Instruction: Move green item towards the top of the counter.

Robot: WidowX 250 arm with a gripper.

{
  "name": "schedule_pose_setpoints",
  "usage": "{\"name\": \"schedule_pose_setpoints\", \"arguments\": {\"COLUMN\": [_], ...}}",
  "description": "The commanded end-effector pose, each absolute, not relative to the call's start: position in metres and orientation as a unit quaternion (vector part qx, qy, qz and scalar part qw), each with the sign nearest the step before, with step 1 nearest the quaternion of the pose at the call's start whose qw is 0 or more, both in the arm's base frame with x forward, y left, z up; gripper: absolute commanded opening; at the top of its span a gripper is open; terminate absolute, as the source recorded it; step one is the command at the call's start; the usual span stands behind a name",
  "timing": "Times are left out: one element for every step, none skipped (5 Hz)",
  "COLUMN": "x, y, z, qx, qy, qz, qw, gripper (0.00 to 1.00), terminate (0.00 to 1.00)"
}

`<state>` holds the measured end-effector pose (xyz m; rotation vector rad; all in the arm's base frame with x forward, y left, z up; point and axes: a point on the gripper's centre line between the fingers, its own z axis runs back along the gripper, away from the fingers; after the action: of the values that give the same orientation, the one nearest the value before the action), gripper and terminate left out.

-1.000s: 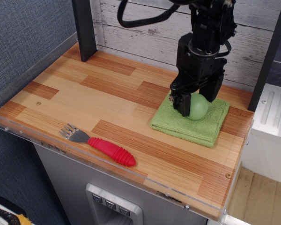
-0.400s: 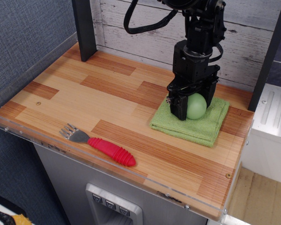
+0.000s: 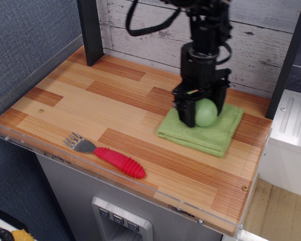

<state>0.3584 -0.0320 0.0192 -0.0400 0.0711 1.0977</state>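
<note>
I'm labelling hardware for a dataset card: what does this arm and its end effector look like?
The arm is matte black and blocky, with black cables looping from its upper section. It ends in a black end effector with two short, thick fingers. No markings are legible.

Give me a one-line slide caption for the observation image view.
Gripper closed on the green item above a green cloth on the counter.
</note>
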Motion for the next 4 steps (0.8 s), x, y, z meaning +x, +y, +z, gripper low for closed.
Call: {"name": "schedule_pose_setpoints", "arguments": {"x": [0.361, 0.357, 0.358, 0.367], "y": [-0.023, 0.002, 0.033, 0.059], "z": [0.086, 0.089, 0.088, 0.086], "qx": [-0.051, -0.044, -0.034, -0.011], "qy": [-0.017, -0.034, -0.049, -0.052], "qz": [0.506, 0.522, 0.535, 0.563], "qw": [0.861, 0.851, 0.843, 0.825], "gripper": [0.0, 0.0, 0.0, 0.0], "terminate": [0.0, 0.0, 0.0, 0.0]}}
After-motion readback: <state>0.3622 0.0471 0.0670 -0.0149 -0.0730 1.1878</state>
